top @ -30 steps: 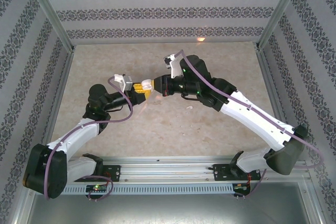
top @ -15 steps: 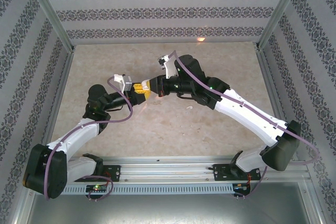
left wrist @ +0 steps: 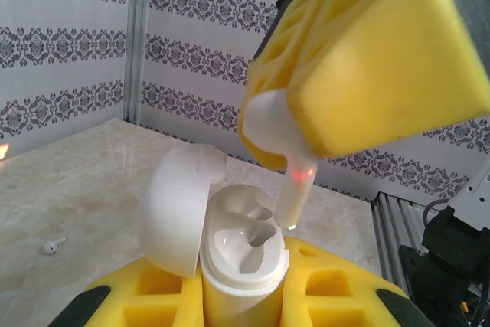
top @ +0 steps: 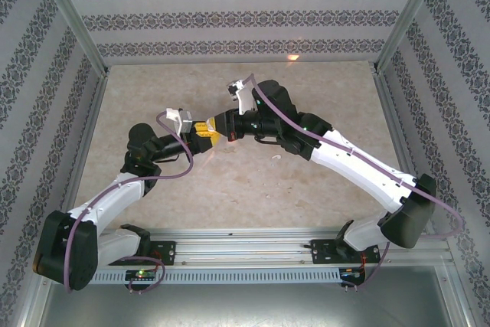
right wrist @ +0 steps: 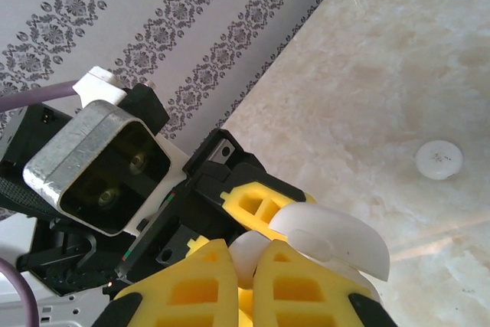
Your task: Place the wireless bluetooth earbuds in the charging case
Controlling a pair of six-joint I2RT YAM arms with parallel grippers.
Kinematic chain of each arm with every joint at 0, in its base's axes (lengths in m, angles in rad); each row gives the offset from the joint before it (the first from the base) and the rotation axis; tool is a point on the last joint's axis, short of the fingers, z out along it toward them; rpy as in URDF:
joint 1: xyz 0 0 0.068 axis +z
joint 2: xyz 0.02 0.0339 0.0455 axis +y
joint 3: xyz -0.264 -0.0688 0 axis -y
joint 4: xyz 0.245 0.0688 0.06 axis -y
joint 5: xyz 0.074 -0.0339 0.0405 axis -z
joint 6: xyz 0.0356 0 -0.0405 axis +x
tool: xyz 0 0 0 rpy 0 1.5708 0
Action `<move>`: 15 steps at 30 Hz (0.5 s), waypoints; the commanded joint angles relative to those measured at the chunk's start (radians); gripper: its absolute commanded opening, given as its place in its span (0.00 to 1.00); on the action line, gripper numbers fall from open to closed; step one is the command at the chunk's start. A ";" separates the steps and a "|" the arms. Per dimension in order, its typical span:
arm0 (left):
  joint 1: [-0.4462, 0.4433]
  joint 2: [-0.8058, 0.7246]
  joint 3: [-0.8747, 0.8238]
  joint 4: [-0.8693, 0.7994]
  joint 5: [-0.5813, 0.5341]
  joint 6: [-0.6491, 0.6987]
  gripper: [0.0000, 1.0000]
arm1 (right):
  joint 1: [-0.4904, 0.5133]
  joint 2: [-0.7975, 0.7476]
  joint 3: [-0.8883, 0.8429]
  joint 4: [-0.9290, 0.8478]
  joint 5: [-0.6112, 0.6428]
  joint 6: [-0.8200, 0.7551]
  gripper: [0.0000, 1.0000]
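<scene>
Beige marble table (top: pixel 245 189) — patterned walls (top: pixel 230 17) (damask stripes) around

A robot test booth: aluminium frame (top: pixel 79 28), wallpapered panels (top: pixel 245 21), marble-look table (top: pixel 253 189).

In the left wrist view, the lower body of the open white plastic charging case (left wrist: pixel 243 262) is buried between the left gripper's (left wrist: pixel 242 296) yellow foam jaws and cut off by the bottom edge. The right gripper's (left wrist: pixel 272 124) jaws cover much of the head of the small white stemmed earbud (left wrist: pixel 295 189). A tiny white earbud (left wrist: pixel 51 246) on the marble-patterned desk (left wrist: pixel 84 181) is too small to tell its pose.
</scene>
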 commanded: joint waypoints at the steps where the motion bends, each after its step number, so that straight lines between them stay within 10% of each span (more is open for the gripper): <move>1: 0.006 -0.024 0.018 0.052 0.025 -0.016 0.00 | 0.010 0.010 0.035 0.035 0.010 -0.014 0.07; 15: 0.005 -0.037 0.019 0.054 0.021 -0.019 0.00 | 0.008 0.027 -0.004 0.004 0.022 -0.034 0.07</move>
